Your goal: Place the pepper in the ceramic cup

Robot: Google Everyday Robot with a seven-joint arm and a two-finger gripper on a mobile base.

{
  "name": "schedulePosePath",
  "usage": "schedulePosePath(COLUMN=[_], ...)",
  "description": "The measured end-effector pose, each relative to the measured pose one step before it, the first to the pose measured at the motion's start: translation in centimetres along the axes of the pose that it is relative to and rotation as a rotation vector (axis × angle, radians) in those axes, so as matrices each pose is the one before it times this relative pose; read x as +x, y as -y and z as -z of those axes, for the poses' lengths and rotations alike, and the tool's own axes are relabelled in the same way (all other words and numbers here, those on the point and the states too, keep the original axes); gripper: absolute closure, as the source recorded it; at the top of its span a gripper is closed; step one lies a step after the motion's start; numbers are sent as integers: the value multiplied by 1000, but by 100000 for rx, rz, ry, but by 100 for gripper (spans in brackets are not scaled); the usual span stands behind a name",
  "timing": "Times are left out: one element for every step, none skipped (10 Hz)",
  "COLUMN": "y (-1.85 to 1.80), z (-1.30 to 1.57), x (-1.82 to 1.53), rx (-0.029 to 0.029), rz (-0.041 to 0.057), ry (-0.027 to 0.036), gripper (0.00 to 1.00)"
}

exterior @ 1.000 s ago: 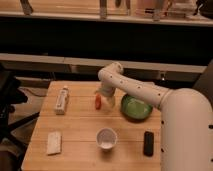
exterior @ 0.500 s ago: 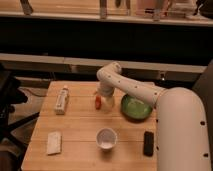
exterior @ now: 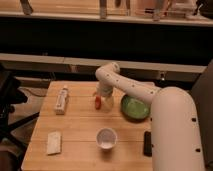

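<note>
The pepper [exterior: 97, 103], small and red-orange, lies on the wooden table [exterior: 75, 125] near its middle back. My gripper [exterior: 100, 98] hangs straight down over it at the end of the white arm, open, with one of its tips at the pepper's right side. Whether they touch the pepper I cannot tell. The ceramic cup [exterior: 106, 138] is a small round white cup. It stands upright nearer the front edge, a short way in front of the pepper, with nothing visible inside.
A wider green bowl [exterior: 135, 107] sits right of the pepper, under the arm. A white tube lies at the back left. A pale flat packet [exterior: 53, 142] is front left, a dark slim object [exterior: 148, 143] front right. A dark chair [exterior: 10, 100] stands left.
The arm's bend has shifted slightly left, bringing the gripper closer over the pepper. The pepper, cup and bowl have not moved.
</note>
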Motion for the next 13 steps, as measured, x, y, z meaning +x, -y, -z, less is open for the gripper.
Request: schedulePosePath(y=[19, -38, 81, -47, -186, -107, -15, 82, -18, -76, -63, -153, -126], z=[-177, -135, -100, -140, -277, -389, -173, -59, -49, -64, -69, -231, -135], x=[-29, 45, -68, -3, 17, -70, -137, -2, -33, 8, 23, -39, -1], rx=[-1110, -1772, -6, -170, -247, -288, -248, -2, -287, -301, -231, -307, -173], rz=[968, 760, 153, 106, 139, 367, 484, 281, 205, 92, -56, 0, -52], ry=[502, 407, 516, 409, 517, 587, 190, 70, 98, 111, 41, 180, 91], gripper=[20, 20, 20, 20, 20, 20, 20, 20, 20, 20, 20, 20, 20])
